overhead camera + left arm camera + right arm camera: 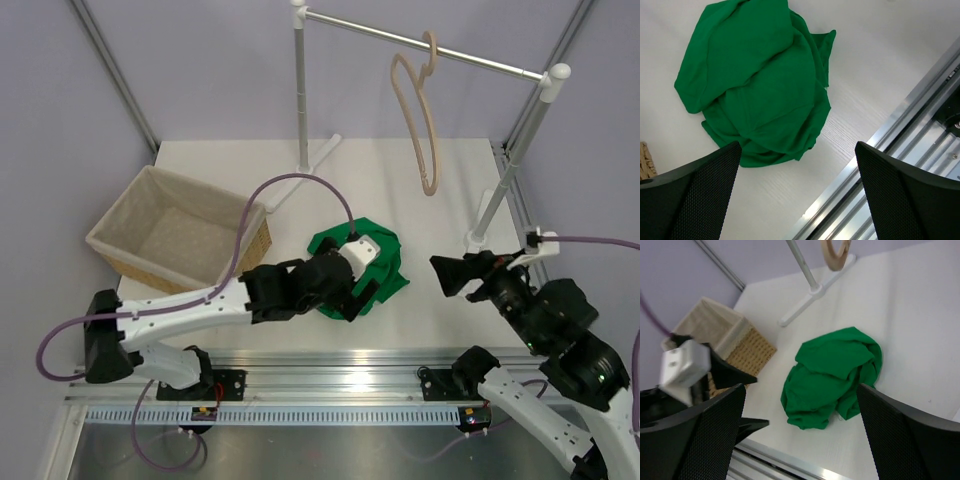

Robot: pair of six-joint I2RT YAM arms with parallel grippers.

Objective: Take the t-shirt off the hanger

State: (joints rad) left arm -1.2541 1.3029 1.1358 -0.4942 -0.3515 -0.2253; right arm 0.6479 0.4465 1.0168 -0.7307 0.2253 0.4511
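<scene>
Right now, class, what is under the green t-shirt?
The t-shirt lies crumpled on the white table, whose surface shows around it. Whatever lies beneath the folds is covered, so it cannot be seen.

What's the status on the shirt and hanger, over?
Both open, empty: left gripper over the t-shirt, right gripper off to the side. T-shirt off, crumpled on the table; hanger bare on the rail. Nothing in the way.
</scene>
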